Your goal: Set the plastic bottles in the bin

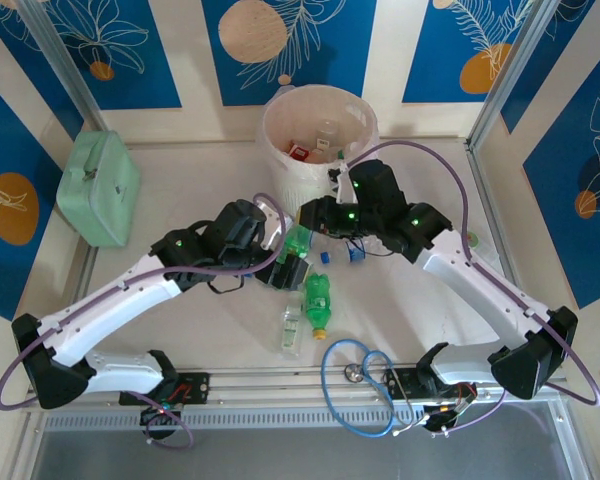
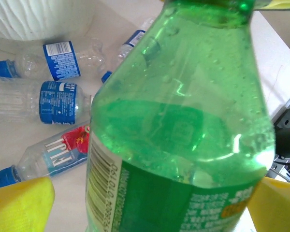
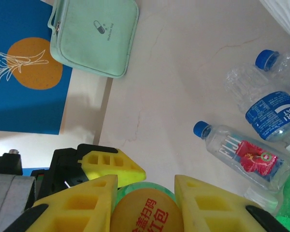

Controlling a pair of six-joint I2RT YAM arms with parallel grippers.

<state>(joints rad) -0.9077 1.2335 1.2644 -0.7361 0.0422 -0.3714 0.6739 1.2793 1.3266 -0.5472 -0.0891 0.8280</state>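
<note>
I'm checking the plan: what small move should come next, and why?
Probably carry the green bottle by its orange cap to the bin with the right tool. Its fingers flank that cap, the left tool is open around the bottle's body, and the bin stands just beyond the right tool.

White arm links [image 1: 120, 305], black joints [image 1: 525, 365], purple cables [image 1: 410, 144], green lights [image 1: 178, 241], yellow tool fingers [image 3: 77, 205].

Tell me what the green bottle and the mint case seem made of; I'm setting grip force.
The green bottle looks like thin, glossy, green-tinted plastic: you can see through its wall, and it shows sharp highlights. The mint case is probably matte faux leather or soft plastic, judging by its seamed edge, zip pull and low shine.
</note>
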